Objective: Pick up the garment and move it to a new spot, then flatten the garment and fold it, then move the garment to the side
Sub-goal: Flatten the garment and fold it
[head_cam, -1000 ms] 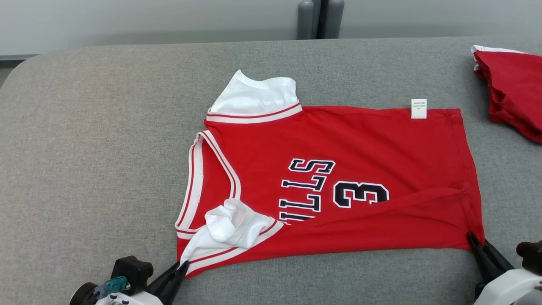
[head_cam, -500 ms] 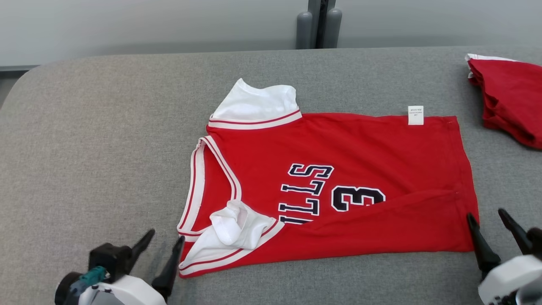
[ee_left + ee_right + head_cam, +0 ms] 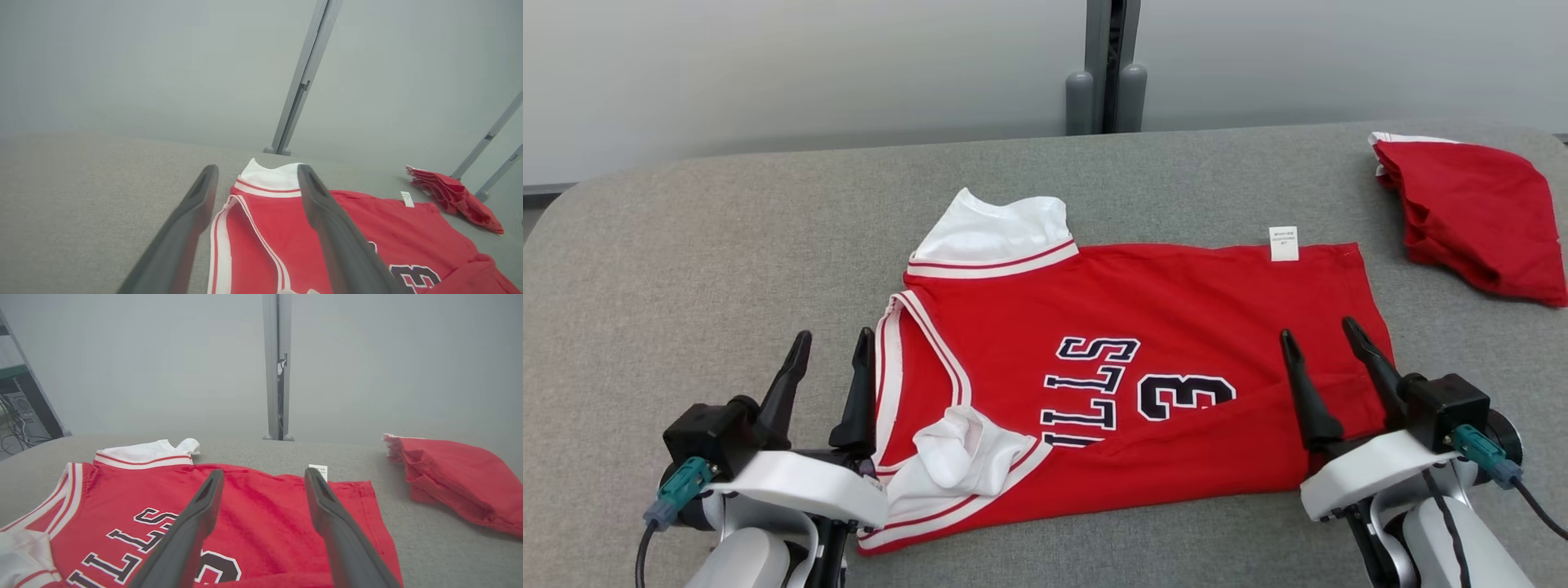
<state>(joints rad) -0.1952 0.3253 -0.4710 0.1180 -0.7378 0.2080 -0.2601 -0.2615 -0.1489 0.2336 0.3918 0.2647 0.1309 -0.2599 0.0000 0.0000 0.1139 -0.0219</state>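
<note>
The garment (image 3: 1143,327) is a red jersey with white trim and dark lettering. It lies spread on the grey table, neck to the left and hem to the right. Its near edge is folded over, and a white sleeve (image 3: 956,457) is bunched at the near left. My left gripper (image 3: 836,335) stands open just left of the neck trim, above the table, holding nothing. My right gripper (image 3: 1317,328) stands open over the hem end, also empty. In the left wrist view the open gripper (image 3: 258,169) frames the jersey (image 3: 265,228). The right wrist view shows the open gripper (image 3: 264,473) above the jersey (image 3: 122,490).
A second red garment (image 3: 1470,212) lies folded at the table's far right corner. The grey padded table (image 3: 686,245) has bare room to the left and along the far side. A grey post (image 3: 1104,82) stands behind the table against a pale wall.
Both grippers have opened, let go of the jersey's near corners, and risen above the table. The head camera has tilted, so the whole picture has shifted.
</note>
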